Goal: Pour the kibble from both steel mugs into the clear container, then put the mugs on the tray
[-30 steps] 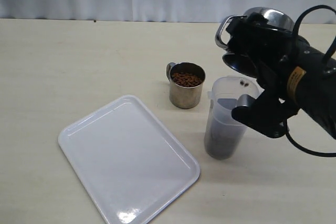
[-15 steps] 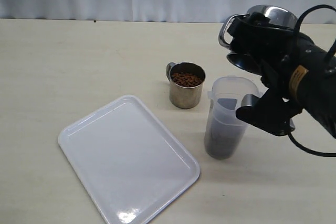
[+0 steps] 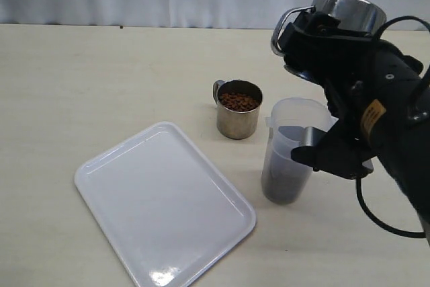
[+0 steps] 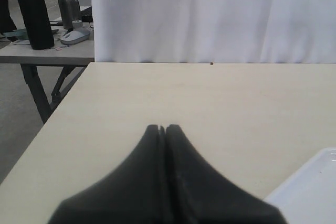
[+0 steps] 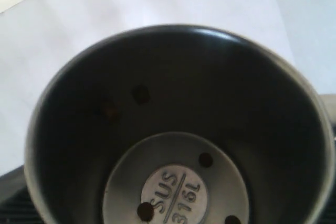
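Right tool (image 3: 321, 44) is clamped on one steel mug, the held mug (image 3: 349, 10), carried high and tipped over. Left tool (image 4: 164, 129) has its jaws pressed together on nothing, low over the table (image 3: 101, 78).

Table: carries everything else.

Tray (image 3: 161, 199): bare, lying left of the other items.

Clear container (image 3: 295, 149): upright, below and in front of the held mug, with a dark fill in its lower part, judged to be kibble.

Second mug (image 3: 238, 119): upright just beside the container, full of kibble (image 3: 239, 101).

Pellets (image 5: 206, 159): a few sit on the base and wall inside the held mug, as the right wrist view shows.

Assessment: the first pour is nearly complete. To finish it cleanly, bring the mug mouth squarely over the container opening, steepen the tilt and let the last pellets drop before heading to the tray. Keep the arm clear of the container, which looks easy to topple.
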`<action>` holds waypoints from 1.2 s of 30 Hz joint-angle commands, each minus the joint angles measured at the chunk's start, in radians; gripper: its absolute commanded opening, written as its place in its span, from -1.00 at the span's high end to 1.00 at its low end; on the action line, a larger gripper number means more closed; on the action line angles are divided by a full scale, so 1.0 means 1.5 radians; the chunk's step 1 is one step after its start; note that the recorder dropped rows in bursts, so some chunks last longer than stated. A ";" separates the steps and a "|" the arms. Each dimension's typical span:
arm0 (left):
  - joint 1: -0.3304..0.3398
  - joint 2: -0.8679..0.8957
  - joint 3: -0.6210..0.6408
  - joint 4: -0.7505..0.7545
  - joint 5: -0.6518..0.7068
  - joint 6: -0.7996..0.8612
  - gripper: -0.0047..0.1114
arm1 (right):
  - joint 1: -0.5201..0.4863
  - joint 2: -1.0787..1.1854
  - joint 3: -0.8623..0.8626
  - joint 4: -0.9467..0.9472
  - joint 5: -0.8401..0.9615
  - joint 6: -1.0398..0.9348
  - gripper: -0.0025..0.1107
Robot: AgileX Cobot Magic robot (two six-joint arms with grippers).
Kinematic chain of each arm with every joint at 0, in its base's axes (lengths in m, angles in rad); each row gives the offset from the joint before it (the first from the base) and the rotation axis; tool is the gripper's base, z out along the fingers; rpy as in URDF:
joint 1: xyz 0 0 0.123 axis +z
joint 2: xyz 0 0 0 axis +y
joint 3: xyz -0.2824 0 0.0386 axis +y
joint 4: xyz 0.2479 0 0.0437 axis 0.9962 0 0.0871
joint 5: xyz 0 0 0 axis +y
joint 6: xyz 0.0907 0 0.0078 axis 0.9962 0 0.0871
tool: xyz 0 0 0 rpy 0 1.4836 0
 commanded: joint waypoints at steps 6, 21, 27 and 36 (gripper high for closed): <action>-0.001 -0.002 0.002 0.000 -0.005 0.001 0.92 | 0.003 -0.003 -0.003 -0.010 0.049 -0.016 0.87; -0.001 -0.002 0.002 0.000 -0.003 0.001 0.92 | -0.013 -0.003 -0.159 -0.010 -0.379 0.987 0.87; -0.001 -0.002 0.002 0.000 -0.003 0.001 0.92 | -0.133 0.081 -0.222 -0.010 -0.702 1.141 0.87; -0.001 -0.002 0.002 0.000 -0.003 0.001 0.92 | -0.227 0.198 -0.320 0.108 -0.808 1.113 0.87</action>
